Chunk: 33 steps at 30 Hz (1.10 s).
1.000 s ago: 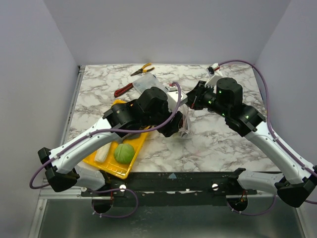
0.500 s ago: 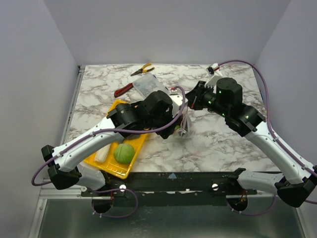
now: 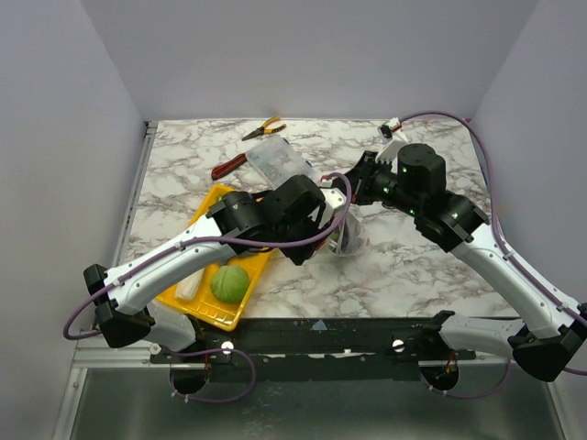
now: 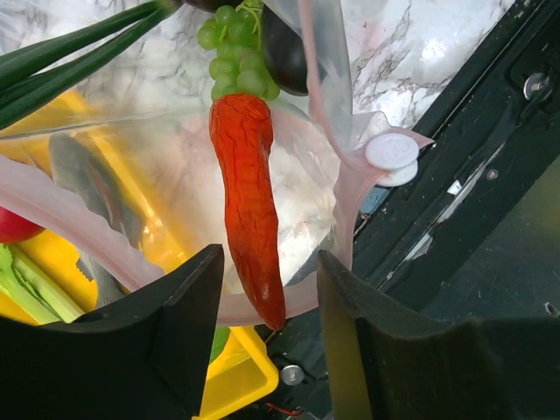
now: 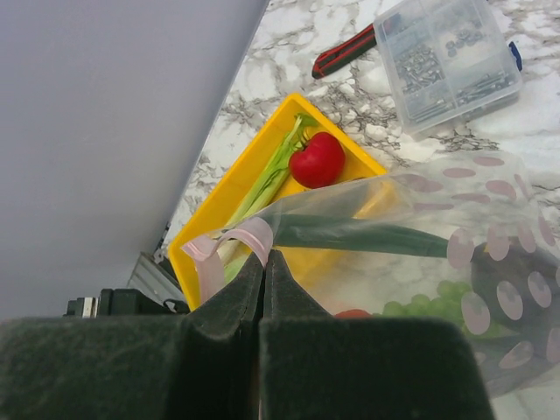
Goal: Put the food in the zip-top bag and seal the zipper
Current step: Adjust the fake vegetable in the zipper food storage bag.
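Clear floppy zip-top bag (image 3: pixel 347 234) at frame centre, mouth agape, pink zipper strip (image 4: pixel 325 87) unsealed. Within the mouth: long red pepper (image 4: pixel 249 192), green grapes (image 4: pixel 236 52), dark eggplant (image 4: pixel 284 57). Right hand (image 5: pixel 264 262) clenched on the mouth edge. Left hand (image 4: pixel 271 350) released, pepper tip between its fingers untouched. Round green cabbage (image 3: pixel 230 283) and red tomato (image 5: pixel 317 159) wait in the yellow plastic tray (image 3: pixel 197 307).

My left arm (image 3: pixel 183 252) reaches diagonally inward with its wrist tipped down. The left gripper (image 4: pixel 267 306) has its jaws parted and grips nothing. My right arm (image 3: pixel 486 252) bends in from the right, and the right gripper (image 5: pixel 264 271) is clamped tight on the rim of the zip-top bag (image 5: pixel 411 210).
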Each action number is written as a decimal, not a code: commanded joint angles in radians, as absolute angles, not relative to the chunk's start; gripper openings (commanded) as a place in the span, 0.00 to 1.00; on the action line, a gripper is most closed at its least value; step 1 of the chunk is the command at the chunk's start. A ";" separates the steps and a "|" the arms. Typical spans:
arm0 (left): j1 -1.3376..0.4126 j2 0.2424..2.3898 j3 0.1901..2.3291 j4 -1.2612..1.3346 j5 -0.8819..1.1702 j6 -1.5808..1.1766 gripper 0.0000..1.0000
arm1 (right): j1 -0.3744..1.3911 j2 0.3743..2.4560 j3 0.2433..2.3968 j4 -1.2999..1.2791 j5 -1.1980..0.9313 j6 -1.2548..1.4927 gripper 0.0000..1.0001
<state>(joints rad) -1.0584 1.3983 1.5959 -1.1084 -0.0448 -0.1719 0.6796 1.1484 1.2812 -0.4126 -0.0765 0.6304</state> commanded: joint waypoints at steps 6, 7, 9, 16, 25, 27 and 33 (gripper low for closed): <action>-1.080 1.433 1.634 -1.202 -0.100 -0.140 0.24 | 0.683 1.153 1.293 -0.369 -0.098 0.632 0.01; -1.081 1.436 1.639 -1.204 -0.104 -0.138 0.22 | 0.683 1.154 1.295 -0.370 -0.098 0.632 0.01; -1.083 1.437 1.648 -1.204 -0.121 -0.138 0.19 | 0.683 1.154 1.298 -0.374 -0.097 0.630 0.01; -1.084 1.425 1.705 -1.181 -0.176 -0.139 0.03 | 0.683 1.161 1.302 -0.374 -0.098 0.628 0.01; -1.084 1.475 1.862 -1.207 -0.274 -0.122 0.00 | 0.683 1.169 1.295 -0.365 -0.110 0.629 0.01; -1.085 1.509 1.902 -1.229 -0.307 -0.120 0.00 | 0.683 1.170 1.292 -0.360 -0.116 0.632 0.01; -1.085 1.658 2.034 -1.311 -0.366 -0.131 0.23 | 0.683 1.172 1.287 -0.357 -0.115 0.634 0.01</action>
<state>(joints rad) -1.0775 1.5551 1.9530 -1.2228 -0.2901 -0.1307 0.6796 1.1690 1.2812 -0.4107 -0.0921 0.6300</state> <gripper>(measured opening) 0.189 0.007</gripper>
